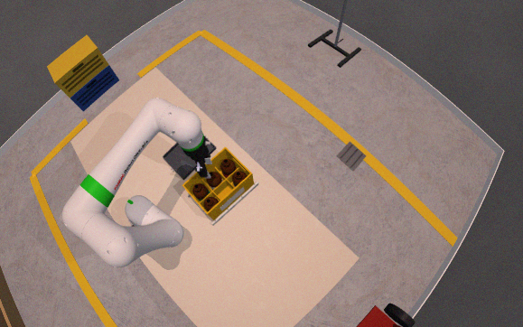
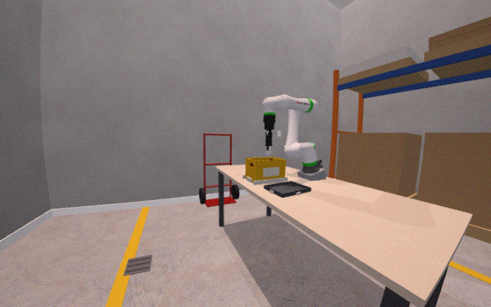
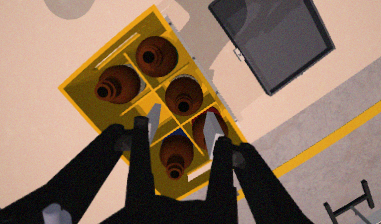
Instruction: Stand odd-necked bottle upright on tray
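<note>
The yellow crate [image 1: 221,184] stands on the table and holds several brown bottles, each upright in its own cell. In the wrist view the crate [image 3: 151,100] lies below me. One bottle [image 3: 174,155] shows between my fingers, far beneath them. Another bottle is partly hidden behind my right finger. My gripper [image 3: 182,117] is open and empty and hovers well above the crate's near corner; it also shows in the side view [image 2: 268,147] above the crate [image 2: 265,168]. The dark tray [image 3: 272,40] is empty and lies beside the crate.
The tray [image 2: 287,188] sits on the table between the crate and the long free part of the table top. The robot base [image 2: 309,170] stands behind the crate. A red hand truck [image 2: 218,170] is on the floor beyond the table.
</note>
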`<state>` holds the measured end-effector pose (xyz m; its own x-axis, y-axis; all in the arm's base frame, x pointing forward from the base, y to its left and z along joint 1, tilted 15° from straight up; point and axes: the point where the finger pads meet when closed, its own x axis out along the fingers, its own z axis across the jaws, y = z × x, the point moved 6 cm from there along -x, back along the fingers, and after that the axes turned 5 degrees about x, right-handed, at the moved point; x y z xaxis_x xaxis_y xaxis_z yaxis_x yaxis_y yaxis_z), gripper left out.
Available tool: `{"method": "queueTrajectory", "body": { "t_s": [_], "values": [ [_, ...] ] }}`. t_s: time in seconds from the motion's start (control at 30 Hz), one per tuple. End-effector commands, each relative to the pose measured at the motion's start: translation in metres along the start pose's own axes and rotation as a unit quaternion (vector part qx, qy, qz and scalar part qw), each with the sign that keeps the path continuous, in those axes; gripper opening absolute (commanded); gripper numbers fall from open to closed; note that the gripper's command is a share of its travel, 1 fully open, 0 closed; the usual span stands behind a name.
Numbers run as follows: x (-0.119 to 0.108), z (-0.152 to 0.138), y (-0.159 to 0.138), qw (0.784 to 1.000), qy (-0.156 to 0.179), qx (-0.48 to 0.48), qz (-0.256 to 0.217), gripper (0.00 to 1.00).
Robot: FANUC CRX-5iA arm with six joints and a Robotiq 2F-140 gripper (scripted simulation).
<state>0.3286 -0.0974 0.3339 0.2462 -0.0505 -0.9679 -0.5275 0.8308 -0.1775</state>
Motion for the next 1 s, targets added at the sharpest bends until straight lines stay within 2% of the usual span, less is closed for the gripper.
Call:
{"method": "queueTrajectory", "body": {
  "t_s": [0.0, 0.47, 0.97],
  "values": [
    [0.002, 0.0, 0.0, 1.0, -0.001, 0.0, -0.001, 0.44],
    [0.02, 0.0, 0.0, 1.0, -0.001, 0.0, -0.001, 0.44],
    [0.03, 0.0, 0.0, 1.0, -0.001, 0.0, -0.001, 0.44]
  ]
}}
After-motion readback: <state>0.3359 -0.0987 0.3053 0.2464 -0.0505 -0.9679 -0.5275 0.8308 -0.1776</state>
